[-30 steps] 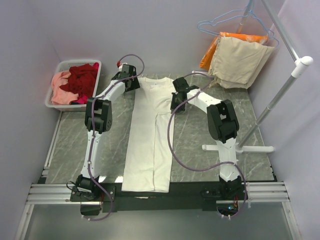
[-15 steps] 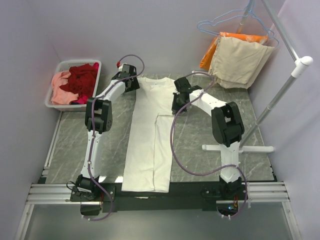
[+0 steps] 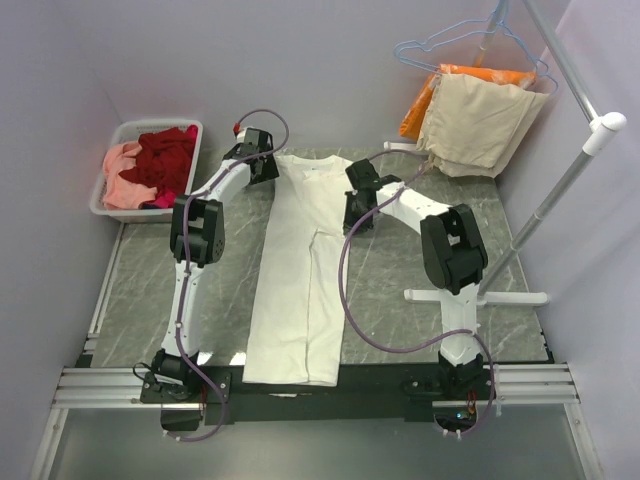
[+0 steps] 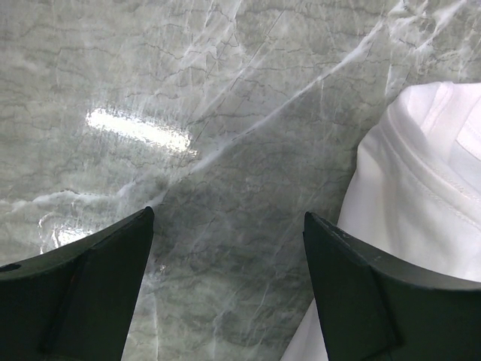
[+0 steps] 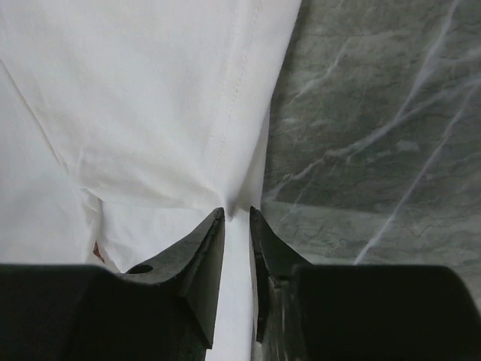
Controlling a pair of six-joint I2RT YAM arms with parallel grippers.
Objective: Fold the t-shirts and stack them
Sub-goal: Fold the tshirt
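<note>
reading top view: white t-shirt (image 3: 300, 270) lies lengthwise down the table (image 3: 420, 260) middle, collar toward the far edge, right side folded in. right gripper (image 3: 351, 210) sits at its far right edge, left gripper (image 3: 272, 168) just left of the collar. dark red tee (image 3: 165, 155) and salmon tee (image 3: 122, 182) wait in the basket (image 3: 110, 208), far left corner.
left wrist: jaws wide over bare table, holding nothing.
right wrist: jaws, shut a second ago, now slightly parted, fold edge in the gap; cannot tell if still pinched. judgement: side fold laid, release starting.
</note>
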